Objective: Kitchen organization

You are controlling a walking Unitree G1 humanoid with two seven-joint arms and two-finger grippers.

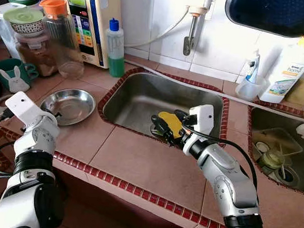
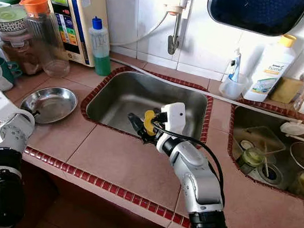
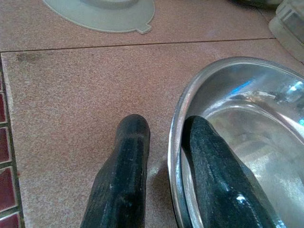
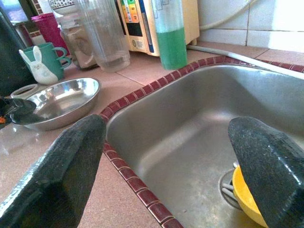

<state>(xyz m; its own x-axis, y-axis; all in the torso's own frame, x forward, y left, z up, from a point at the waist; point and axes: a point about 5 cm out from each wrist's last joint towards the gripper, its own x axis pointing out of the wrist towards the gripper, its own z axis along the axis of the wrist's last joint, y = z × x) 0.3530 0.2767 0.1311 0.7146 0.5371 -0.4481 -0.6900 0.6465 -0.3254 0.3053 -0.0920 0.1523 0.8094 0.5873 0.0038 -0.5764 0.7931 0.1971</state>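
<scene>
A steel sink (image 1: 143, 95) is set into the tiled worktop (image 1: 138, 162) and serves as the landmark. The right claw (image 1: 160, 126) is held over the sink's near rim, its fingers spread wide apart, with a yellow bowl (image 4: 244, 197) seen just beside one finger (image 4: 270, 166), low in the basin next to the drain; contact between them cannot be confirmed. To the left of the sink a shallow steel dish (image 1: 70, 105) rests on the worktop. The left claw (image 3: 164, 180) is placed at the dish's near-left rim, one finger (image 3: 216, 175) inside the dish and the other (image 3: 123, 175) outside on the tile, the rim lying between them; the fingers are slightly apart and not visibly clamped. Behind the sink's left corner a bottle of green liquid (image 1: 114, 48) stands upright.
</scene>
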